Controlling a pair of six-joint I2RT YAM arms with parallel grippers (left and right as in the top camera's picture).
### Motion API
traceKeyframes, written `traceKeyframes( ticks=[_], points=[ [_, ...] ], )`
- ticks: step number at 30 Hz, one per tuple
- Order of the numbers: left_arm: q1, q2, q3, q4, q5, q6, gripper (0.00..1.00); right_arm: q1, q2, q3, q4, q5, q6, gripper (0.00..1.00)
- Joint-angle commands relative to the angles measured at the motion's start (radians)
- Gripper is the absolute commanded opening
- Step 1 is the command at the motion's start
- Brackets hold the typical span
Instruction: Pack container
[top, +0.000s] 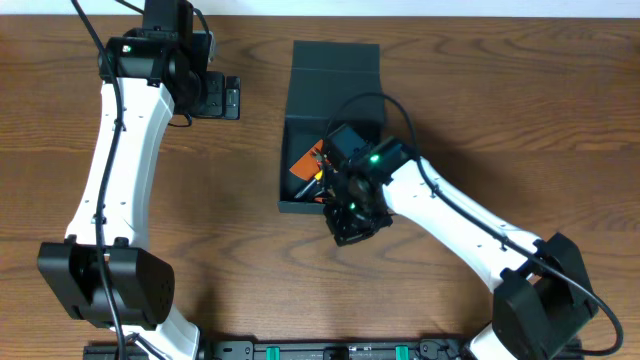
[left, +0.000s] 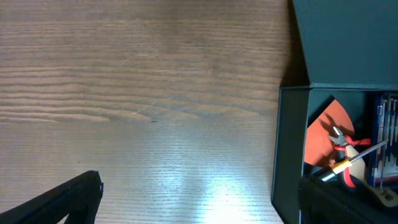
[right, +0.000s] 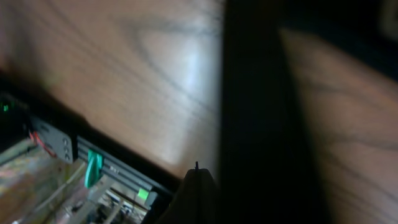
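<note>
left gripper (top: 230, 98) jaws apart, well clear of the open container (top: 335, 70); right gripper (top: 350, 225) at its front corner, jaws shut.

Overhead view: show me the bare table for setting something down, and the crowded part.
Bare wood lies between the left arm and the container, and right of the container, above the right arm. Crowded: inside the container, where orange-handled items lie and the right tool hangs at its near corner.

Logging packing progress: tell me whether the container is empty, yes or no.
No, the left wrist view shows red-handled pliers and an orange card lying inside the container.
</note>
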Motion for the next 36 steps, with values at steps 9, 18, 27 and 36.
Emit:
traceKeyframes(
  ticks=[9,18,27,36],
  points=[
    [0.003,-0.003,0.012,-0.008,-0.009,-0.005,0.99,-0.18,0.006,-0.002,0.047,-0.039,-0.081,0.01],
    [0.003,-0.003,0.012,-0.024,-0.01,-0.005,0.99,-0.184,0.003,0.023,0.035,-0.227,-0.089,0.01],
    [0.003,-0.003,0.012,-0.024,-0.01,-0.005,0.99,-0.188,-0.058,0.299,-0.225,-0.153,-0.099,0.01],
    [0.003,-0.003,0.012,-0.029,-0.009,-0.005,0.99,-0.132,-0.094,0.379,-0.381,-0.135,-0.054,0.01]
  ],
)
